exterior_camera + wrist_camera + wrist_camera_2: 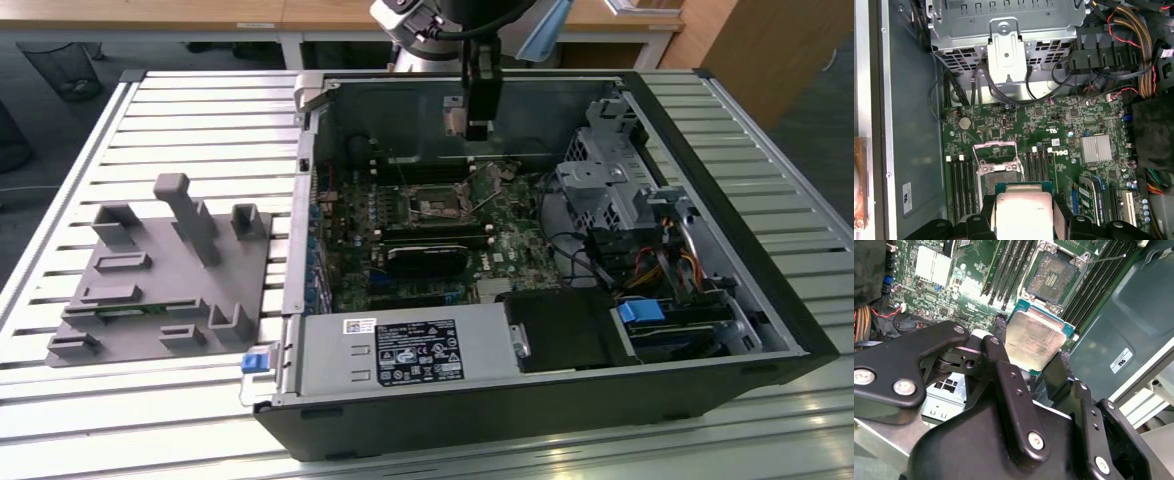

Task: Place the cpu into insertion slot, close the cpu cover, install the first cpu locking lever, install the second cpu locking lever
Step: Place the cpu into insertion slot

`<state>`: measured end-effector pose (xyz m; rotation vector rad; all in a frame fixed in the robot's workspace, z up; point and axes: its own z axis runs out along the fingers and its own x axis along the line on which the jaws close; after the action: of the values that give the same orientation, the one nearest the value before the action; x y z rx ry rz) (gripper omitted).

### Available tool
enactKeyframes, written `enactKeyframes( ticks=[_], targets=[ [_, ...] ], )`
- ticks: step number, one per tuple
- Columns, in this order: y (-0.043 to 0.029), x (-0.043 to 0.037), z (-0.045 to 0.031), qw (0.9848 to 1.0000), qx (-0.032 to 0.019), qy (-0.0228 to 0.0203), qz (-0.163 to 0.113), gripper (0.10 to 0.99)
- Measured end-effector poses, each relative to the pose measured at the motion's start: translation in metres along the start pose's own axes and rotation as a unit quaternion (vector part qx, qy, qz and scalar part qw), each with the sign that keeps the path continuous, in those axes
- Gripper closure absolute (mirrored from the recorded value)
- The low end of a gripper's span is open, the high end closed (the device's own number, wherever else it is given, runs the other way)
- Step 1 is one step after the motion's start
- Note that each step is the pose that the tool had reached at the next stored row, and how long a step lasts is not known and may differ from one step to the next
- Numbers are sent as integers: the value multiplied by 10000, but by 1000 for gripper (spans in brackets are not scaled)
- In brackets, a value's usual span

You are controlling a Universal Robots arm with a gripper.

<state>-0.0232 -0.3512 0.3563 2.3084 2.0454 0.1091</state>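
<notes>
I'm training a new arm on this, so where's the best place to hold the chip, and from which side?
By two opposite thin edges, coming from its metal-top side, as the fingers hold the chip now. It is flat and square, and that grip likely leaves its underside free to meet the socket.

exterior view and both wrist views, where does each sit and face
Exterior view: off the arm, high, looking down into the open computer case; shows the arm and gripper.
First wrist view: on the wrist, facing the motherboard; fingers show.
Second wrist view: on the wrist, facing it at a slant; fingers show.
Both wrist views share the cpu between the fingers and the insertion slot.
</notes>
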Motion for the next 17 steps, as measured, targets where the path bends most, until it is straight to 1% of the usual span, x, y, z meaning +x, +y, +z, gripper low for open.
enactKeyframes(
  ticks=[8,17],
  targets=[
    [0,0,6,9998,-4,-22,215,541],
    [-1,0,14,9990,-8,-47,448,541]
  ],
)
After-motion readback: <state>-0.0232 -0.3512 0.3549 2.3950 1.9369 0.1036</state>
